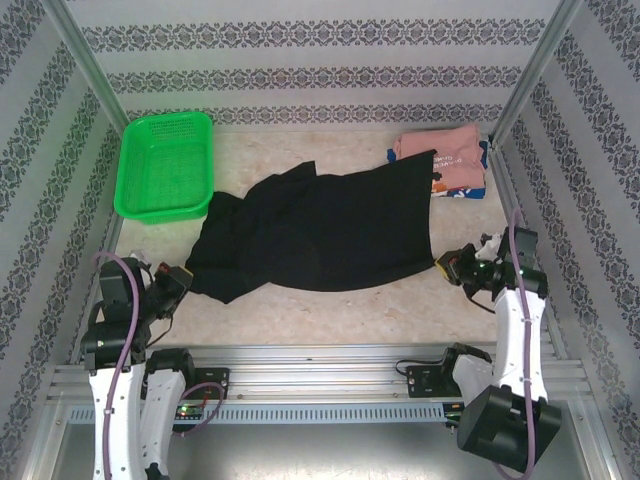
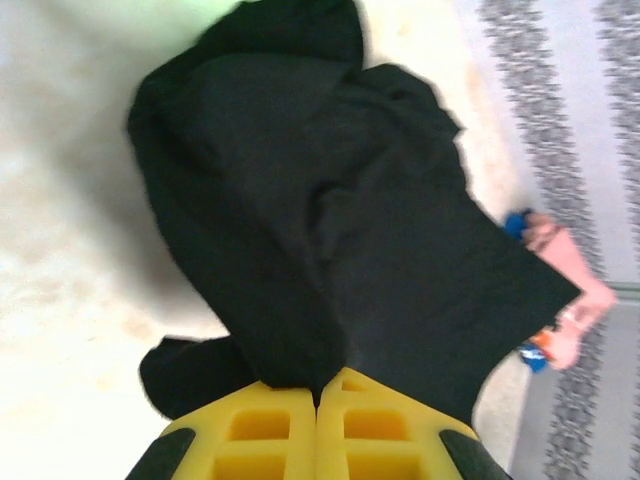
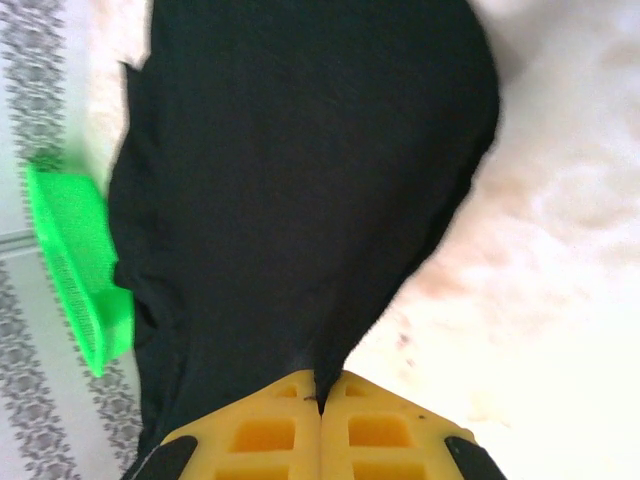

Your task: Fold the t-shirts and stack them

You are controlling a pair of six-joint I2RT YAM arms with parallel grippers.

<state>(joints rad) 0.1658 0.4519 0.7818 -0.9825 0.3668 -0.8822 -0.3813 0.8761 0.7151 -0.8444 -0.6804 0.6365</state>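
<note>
Two claws, both pinched fully closed on black t-shirt (image 1: 320,230) edge: left claw (image 1: 183,276) lower left of frame, right claw (image 1: 443,266) centre right; shirt lies across desk (image 1: 330,310).

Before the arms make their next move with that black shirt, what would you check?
1. Left fingers shut on the black shirt: ok.
2. Right fingers shut on the same shirt: ok.
3. Black shirt lying flat: not ok, its left part is bunched and creased.
4. Black shirt free of the pink shirt: not ok, its far right corner lies over it.
5. Black shirt free of the green basket: cannot tell, its edge reaches the basket's near corner.
</note>
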